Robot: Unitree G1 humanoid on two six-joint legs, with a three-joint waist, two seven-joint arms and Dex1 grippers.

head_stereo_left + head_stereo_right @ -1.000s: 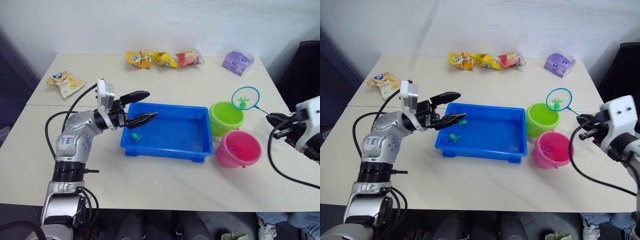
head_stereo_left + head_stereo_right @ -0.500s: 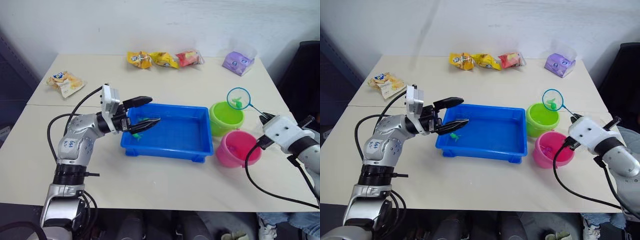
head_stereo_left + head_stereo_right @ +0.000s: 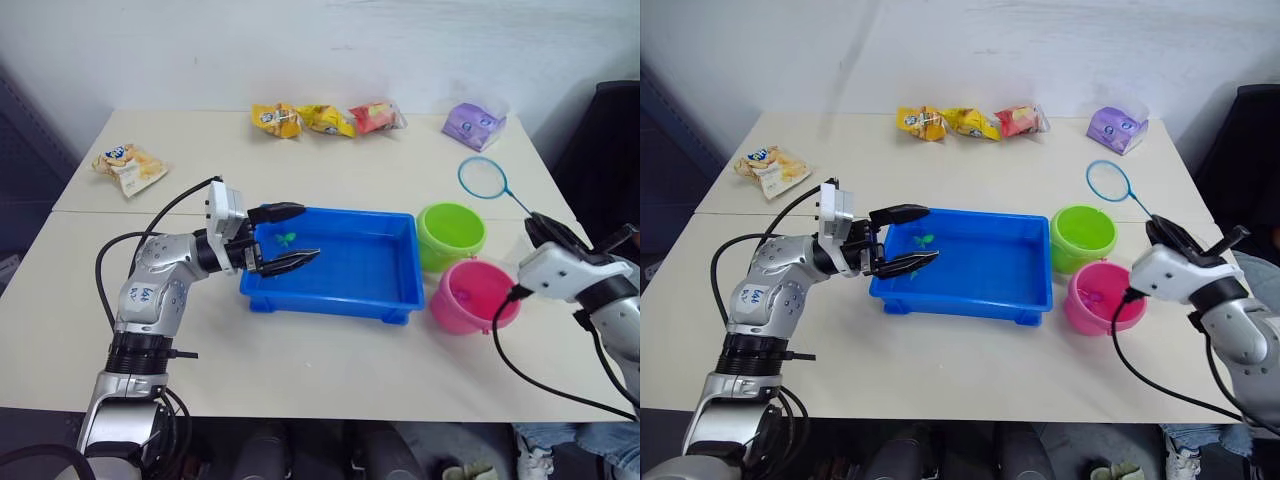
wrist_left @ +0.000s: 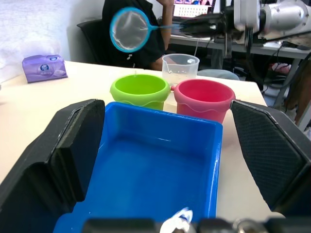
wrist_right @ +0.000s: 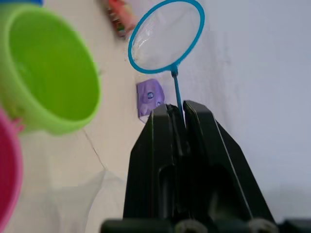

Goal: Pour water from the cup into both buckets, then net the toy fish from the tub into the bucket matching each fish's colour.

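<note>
Nearest to us, our right claw point(image 5: 177, 114) is clamped tight on the thin handle of the net point(image 3: 482, 176), with the light-blue hoop held up in the air beyond the lime green bucket point(image 3: 451, 235), nothing in the mesh that we can see. The pink bucket point(image 3: 476, 295) sits just beside the green one, on the near side, both at the right end of the blue tub point(image 3: 335, 265). Our left claw point(image 3: 284, 238) hovers at the tub's left end with its fingers spread wide apart, holding nothing. Two small green toy fish point(image 3: 285, 238) lie in the tub near that claw. The clear cup point(image 4: 180, 69) stands behind the two buckets in the left wrist view. Farther back on the counter point(image 3: 350, 180) there's a row of snack packets point(image 3: 326, 118), a purple tissue pack point(image 3: 475, 125), and another snack bag point(image 3: 130, 166) off to the left.
</note>
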